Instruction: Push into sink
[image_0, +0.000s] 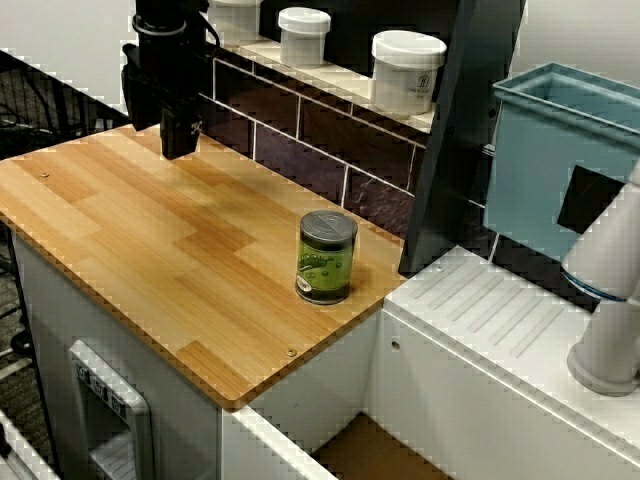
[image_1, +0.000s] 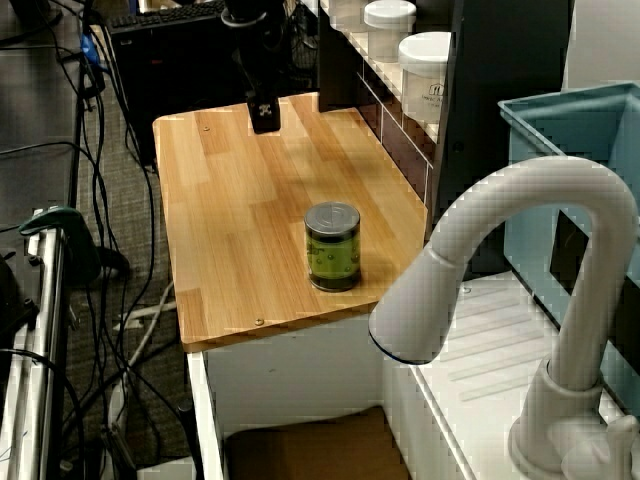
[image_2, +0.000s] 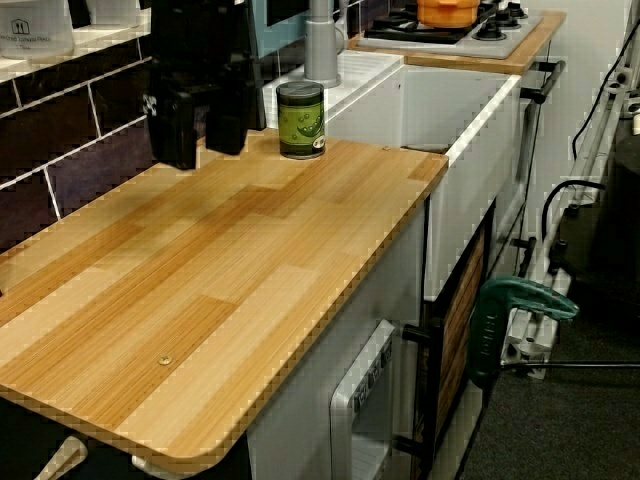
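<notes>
Green can (image_0: 327, 257) stands upright on the wooden desk (image_0: 150, 240), near the desk's corner that borders the sink (image_0: 370, 452); in the high front view it sits at about 4 o'clock of the board, sink further on at 5 o'clock below the edge. Judging by looks: rigid metal tin, probably some weight if full, smooth wall, tall enough to tip if pushed high. No grasp needed — contact low on the side facing away from the sink, push through its centre so it slides, not rolls. Looks: dark green label with lighter print, grey metal lid, round, no dents visible. Sink shows only as white walls and a tan-brown floor, partly cut off by the frame. Gripper (image_0: 180, 135) is black, hanging over the far end of the desk at 10 o'clock from the can, well apart, holding nothing; cannot tell how far the jaws are parted. White ribbed drainboard (image_0: 500, 310), faucet (image_1: 520, 260), light-blue bin (image_0: 560, 160) and white jars (image_0: 407, 70) on the shelf are clear of the push line.
</notes>
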